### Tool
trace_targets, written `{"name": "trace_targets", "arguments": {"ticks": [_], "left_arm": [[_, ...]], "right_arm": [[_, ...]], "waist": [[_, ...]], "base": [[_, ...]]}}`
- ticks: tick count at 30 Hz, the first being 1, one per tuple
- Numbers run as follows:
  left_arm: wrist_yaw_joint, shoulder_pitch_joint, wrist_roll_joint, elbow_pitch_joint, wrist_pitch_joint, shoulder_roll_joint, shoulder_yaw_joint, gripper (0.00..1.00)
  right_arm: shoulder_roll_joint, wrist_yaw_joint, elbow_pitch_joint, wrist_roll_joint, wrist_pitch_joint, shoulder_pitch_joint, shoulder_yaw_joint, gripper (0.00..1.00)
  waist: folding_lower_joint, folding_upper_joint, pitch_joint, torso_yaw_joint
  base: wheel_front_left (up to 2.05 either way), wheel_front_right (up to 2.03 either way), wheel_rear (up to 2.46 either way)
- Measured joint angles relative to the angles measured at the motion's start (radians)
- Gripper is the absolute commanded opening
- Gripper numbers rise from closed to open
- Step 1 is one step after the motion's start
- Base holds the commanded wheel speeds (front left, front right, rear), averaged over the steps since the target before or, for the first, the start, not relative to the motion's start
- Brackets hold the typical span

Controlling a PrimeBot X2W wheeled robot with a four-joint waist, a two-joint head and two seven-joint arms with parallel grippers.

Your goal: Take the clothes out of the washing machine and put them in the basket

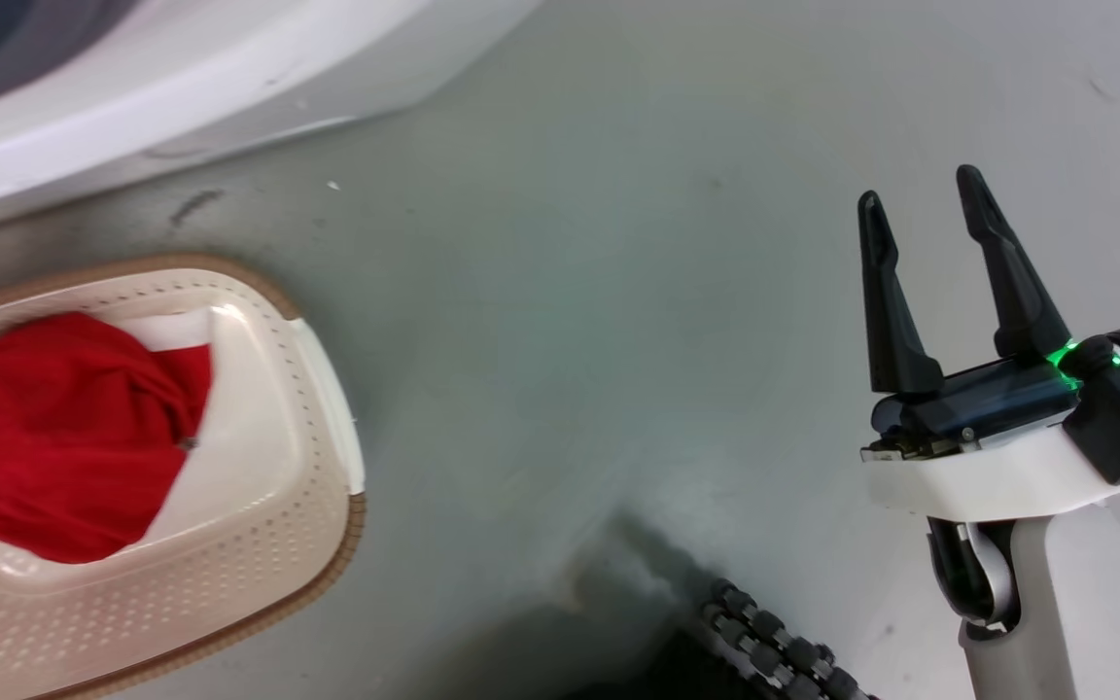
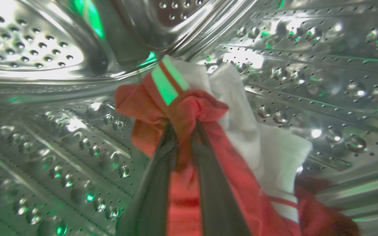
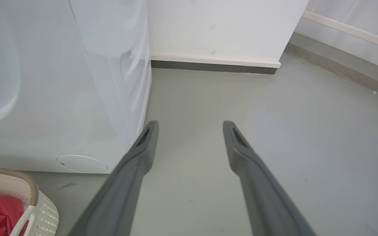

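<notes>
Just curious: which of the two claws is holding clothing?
The left gripper, inside the drum, pinches red-and-white clothes; the right gripper hangs open and empty above the floor.

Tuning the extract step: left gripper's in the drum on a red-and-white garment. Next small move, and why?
Probably draw the left gripper straight back out of the drum, kept shut: its fingers pinch a bunch of the red-and-white garment, the rest trailing on the drum wall. The basket on the floor has room beside the red fabric in it.
</notes>
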Motion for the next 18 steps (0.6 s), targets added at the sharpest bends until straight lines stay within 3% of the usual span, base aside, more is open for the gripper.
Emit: {"name": "trace_targets", "arguments": {"ticks": [11,18], "left_arm": [[0.000,0.180,-0.084,-0.006,-0.243,-0.046,-0.030,0.00],[-0.001,0.320,-0.102,-0.007,-0.401,-0.105,-0.054,0.00]], "right_arm": [[0.000,0.000,0.022,-0.097,0.000,0.002,-0.056,1.00],[0.001,0.000,0.044,-0.145,0.000,0.011,-0.078,1.00]], "waist": [[-0.0001,0.0000,-0.139,0.112],[-0.0001,0.0000,-0.240,0.191]], "base": [[0.00,0.00,0.00],[0.00,0.00,0.00]]}}
